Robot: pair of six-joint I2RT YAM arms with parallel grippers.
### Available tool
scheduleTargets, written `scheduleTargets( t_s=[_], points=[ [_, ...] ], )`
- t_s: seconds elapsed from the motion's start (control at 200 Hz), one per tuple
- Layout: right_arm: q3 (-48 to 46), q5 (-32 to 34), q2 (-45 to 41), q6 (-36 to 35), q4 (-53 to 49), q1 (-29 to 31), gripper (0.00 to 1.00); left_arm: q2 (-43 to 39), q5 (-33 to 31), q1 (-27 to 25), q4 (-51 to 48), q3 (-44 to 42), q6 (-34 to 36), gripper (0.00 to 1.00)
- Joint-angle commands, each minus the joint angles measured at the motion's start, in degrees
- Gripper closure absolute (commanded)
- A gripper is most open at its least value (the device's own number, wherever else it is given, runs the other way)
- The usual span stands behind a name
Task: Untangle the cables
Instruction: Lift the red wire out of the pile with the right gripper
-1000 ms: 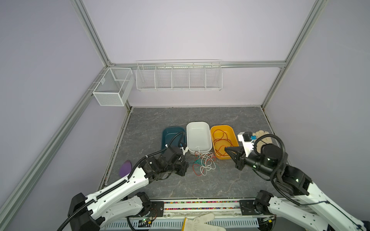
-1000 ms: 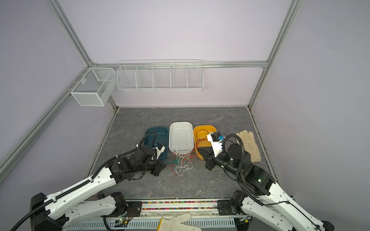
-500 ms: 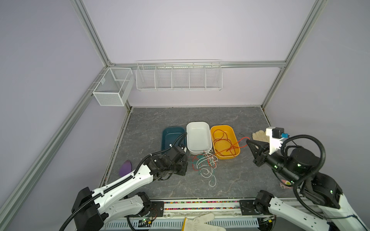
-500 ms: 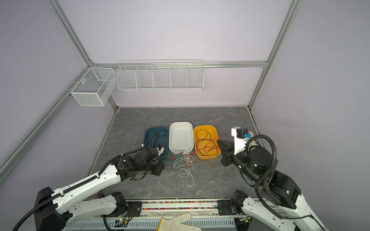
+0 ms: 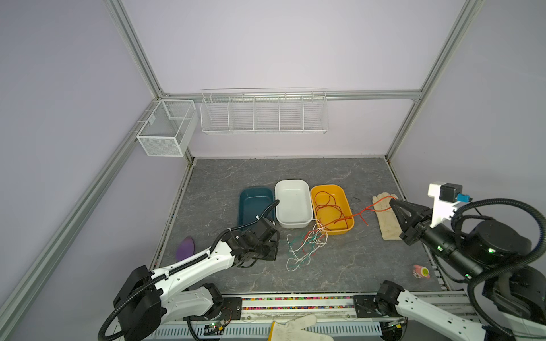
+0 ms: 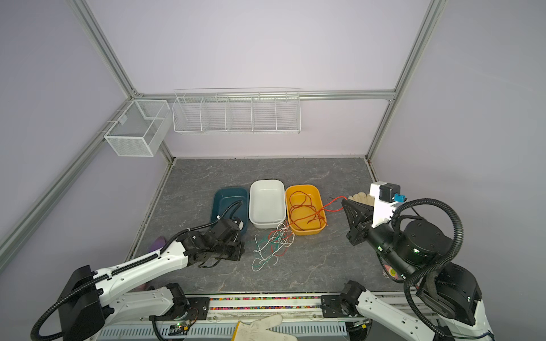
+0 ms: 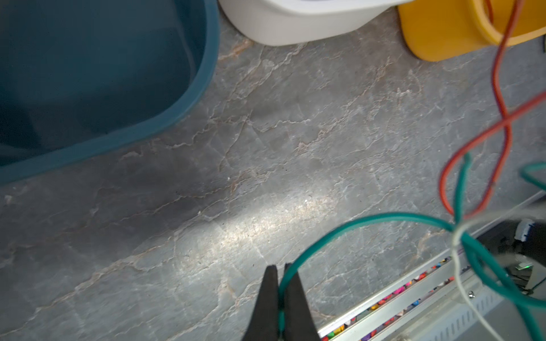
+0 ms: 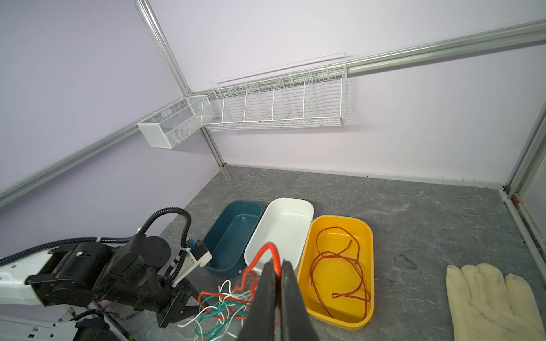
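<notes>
The right gripper [image 5: 393, 201] has been swinging away from the yellow tray [image 5: 339, 231] and is now hanging over the glove [image 5: 387, 224], dragging a red cable [image 5: 375, 206] with it. Its jaws are pressing together on that cable, which is running back from the gripper, across the tray, into the tangle [image 5: 307, 245] lying on the bench [image 5: 266, 171] well apart from it. The wide retreat is probably serving to draw the red strand's length out of the knot.

The left gripper [image 7: 279, 270] is pinching a green cable [image 7: 369, 218] between closed jaws and is sitting low, just beside the tangle. It seems to be acting as an anchor, so that the pile is staying put while the other arm is pulling. Just ahead of this gripper, red, green and white cable [image 5: 295, 265] loops are still crossing one another.

Another red-orange length [image 8: 339, 265] is lying coiled inside the yellow tray, between the right gripper and the tangle; whether it is joining the held strand I cannot tell.
</notes>
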Motion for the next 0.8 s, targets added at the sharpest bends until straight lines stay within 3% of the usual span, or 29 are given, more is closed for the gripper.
scheduleTargets(
  t_s=[0.0, 0.795],
  points=[
    [4.1, 2.5, 0.7, -2.2, 0.9, -0.3, 0.94, 0.5, -2.7, 0.4, -1.6, -1.5, -2.0, 1.0],
    [20.7, 4.1, 4.7, -6.0, -8.0, -0.2, 0.94, 1.6, -4.3, 4.3, 4.0, -8.0, -4.0, 1.0]
  ],
)
